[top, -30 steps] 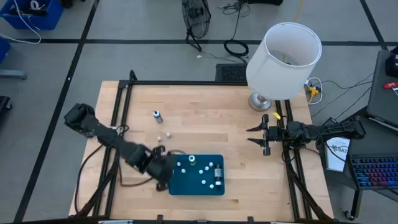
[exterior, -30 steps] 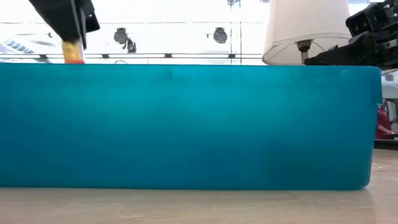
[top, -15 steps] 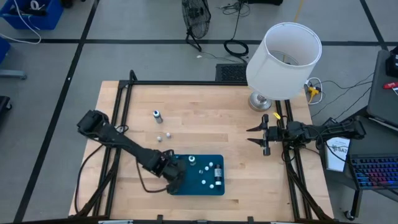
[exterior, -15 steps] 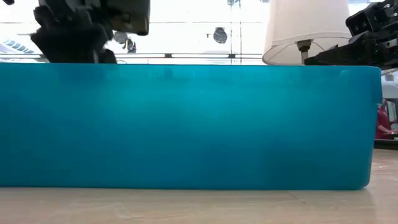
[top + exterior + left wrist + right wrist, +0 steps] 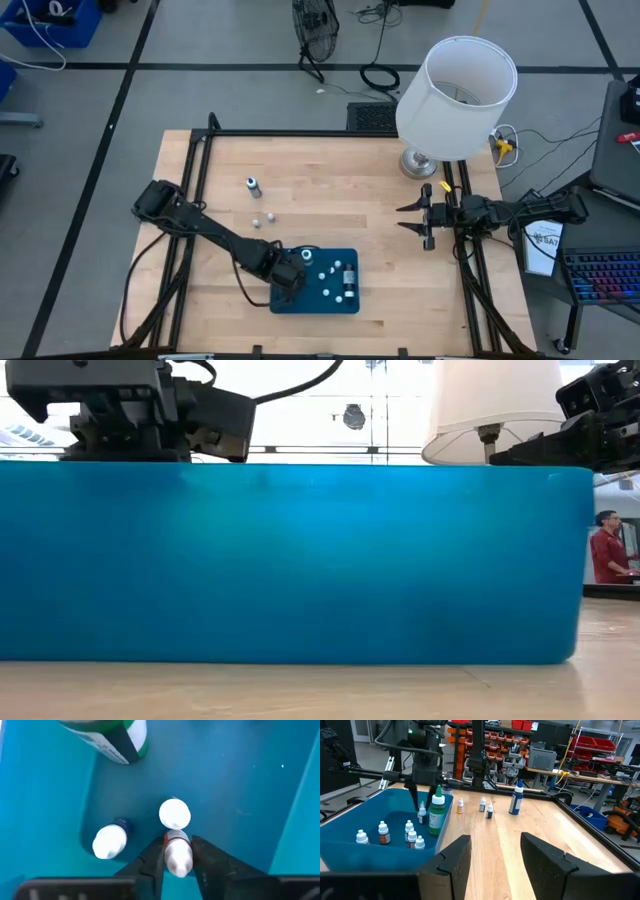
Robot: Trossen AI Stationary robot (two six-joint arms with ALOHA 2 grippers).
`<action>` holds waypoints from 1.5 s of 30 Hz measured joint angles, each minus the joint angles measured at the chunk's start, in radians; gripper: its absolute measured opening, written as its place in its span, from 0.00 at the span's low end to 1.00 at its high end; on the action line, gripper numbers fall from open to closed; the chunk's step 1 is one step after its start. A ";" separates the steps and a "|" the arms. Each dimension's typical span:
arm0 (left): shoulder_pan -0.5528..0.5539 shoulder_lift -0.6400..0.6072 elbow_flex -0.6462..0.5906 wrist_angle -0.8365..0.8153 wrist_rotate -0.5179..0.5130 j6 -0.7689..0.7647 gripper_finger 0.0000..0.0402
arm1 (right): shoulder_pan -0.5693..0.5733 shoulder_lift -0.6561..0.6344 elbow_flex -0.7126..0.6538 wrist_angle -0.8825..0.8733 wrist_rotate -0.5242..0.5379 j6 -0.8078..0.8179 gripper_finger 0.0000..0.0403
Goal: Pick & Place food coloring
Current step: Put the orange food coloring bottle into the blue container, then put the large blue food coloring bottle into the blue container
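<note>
The blue tray (image 5: 335, 262) lies near the table's near edge. My left gripper (image 5: 177, 845) reaches down into its left part (image 5: 290, 277), opening around a small red-banded, white-capped food coloring bottle (image 5: 177, 856). Beside it in the tray stand several more small bottles (image 5: 174, 814) (image 5: 110, 842) and a larger green one (image 5: 117, 737). A few bottles stand on the wood farther back: a grey one (image 5: 253, 185) and two tiny ones (image 5: 263, 218). My right gripper (image 5: 424, 222) waits open at the table's right edge. My left gripper is loosening on the small bottle's body just under the cap (image 5: 176, 851), one finger (image 5: 154, 860) on each side. The fingers come from above, pointing down into the tray. The bottle stays upright; whether its base rests on the tray floor cannot be told.
A white lampshade on a metal base (image 5: 455, 85) stands at the far right corner. The tray's tall wall (image 5: 300, 560) fills the low view. A black frame (image 5: 195, 170) edges the table. A person in red (image 5: 603, 555) is in the room behind. Bare wood lies mid-table.
My left gripper has moved down into the tray, carrying the small bottle. The bottle, earlier visible above the tray wall in the low view, is now below the wall's rim.
</note>
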 joint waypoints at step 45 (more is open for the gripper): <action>0.647 -0.532 -0.001 -0.526 -0.221 0.015 0.57 | 0.000 0.000 0.000 0.000 0.000 0.000 0.40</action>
